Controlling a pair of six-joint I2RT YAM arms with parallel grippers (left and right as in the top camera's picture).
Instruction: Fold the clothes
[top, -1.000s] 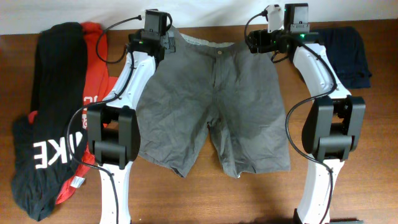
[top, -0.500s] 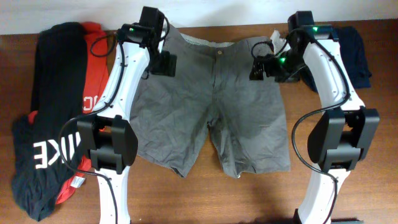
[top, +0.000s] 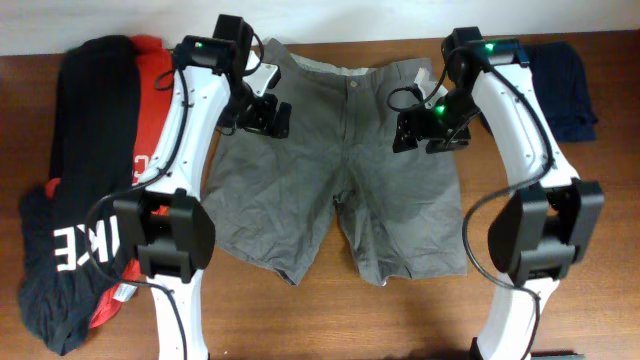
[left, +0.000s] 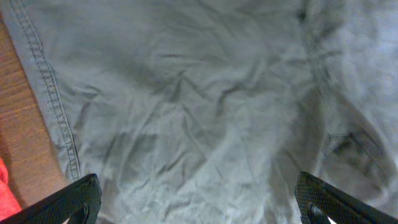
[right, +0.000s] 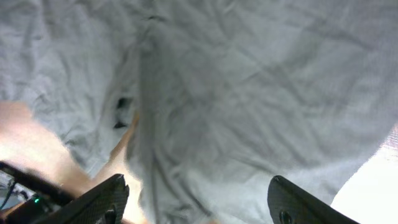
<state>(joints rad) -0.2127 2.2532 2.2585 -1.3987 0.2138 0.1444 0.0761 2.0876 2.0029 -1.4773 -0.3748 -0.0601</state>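
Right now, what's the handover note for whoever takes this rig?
Left gripper: open, empty, over the wrinkled grey-olive cotton shorts, below the waistband on its own side.
Right gripper: open, empty, over the shorts below the waistband on its side.
Shorts: spread flat on the brown wooden table, waistband at the far edge.
Done: no fold yet.
Left: grasp, fold.

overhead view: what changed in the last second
The left end effector and right end effector swung from the top corners of the shorts inward over the cloth. Both now hover open, gripping nothing. The shorts lie unchanged.
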